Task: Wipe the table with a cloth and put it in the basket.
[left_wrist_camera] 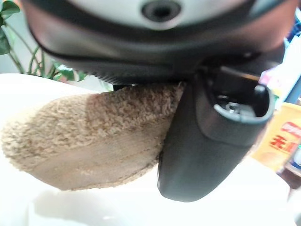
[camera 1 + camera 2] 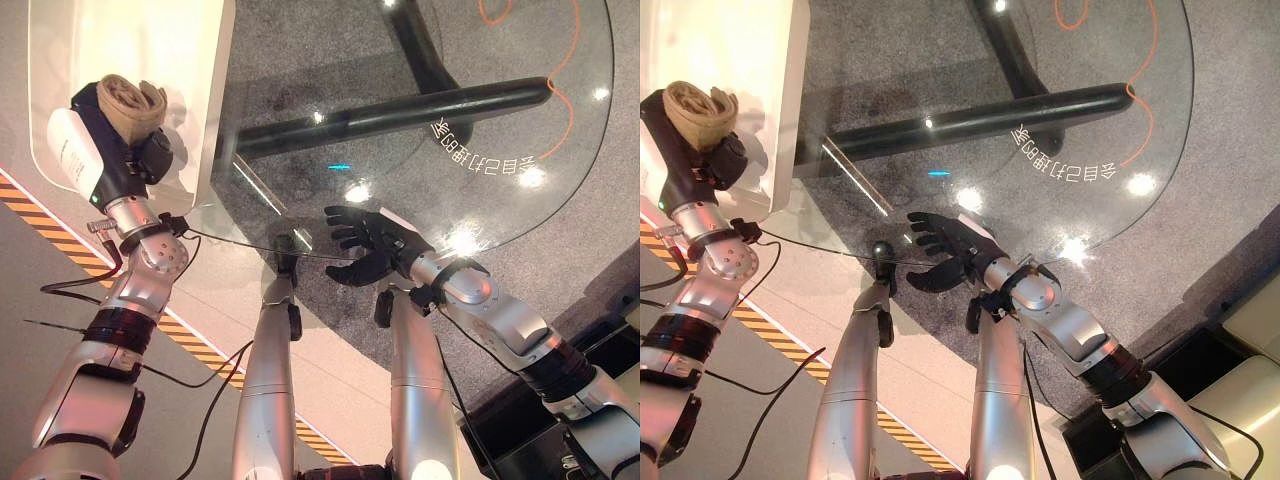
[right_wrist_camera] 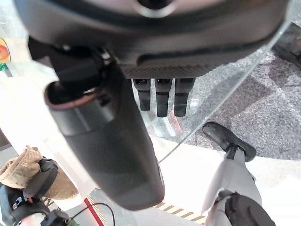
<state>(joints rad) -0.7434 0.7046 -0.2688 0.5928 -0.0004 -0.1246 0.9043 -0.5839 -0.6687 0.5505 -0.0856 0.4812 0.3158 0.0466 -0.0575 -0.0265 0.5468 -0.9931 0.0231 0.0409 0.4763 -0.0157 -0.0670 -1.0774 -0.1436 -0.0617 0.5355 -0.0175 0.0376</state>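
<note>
Left hand holding the cloth over the white basket, right hand open above the glass surface

In the upper left of the left eye view, the robot's left hand has its dark fingers curled round a bunched tan terry cloth, which sits above the inside of the smooth white plastic basket; the left wrist view shows the thumb pressed against the cloth's fuzzy underside, with the basket's pale floor just beneath. Near the centre of the frame, the right hand hovers with fingers spread and relaxed, holding nothing, over the near edge of the round clear glass surface, well apart from the basket. Through the glass show the black tubular legs of the table and grey speckled carpet
</note>
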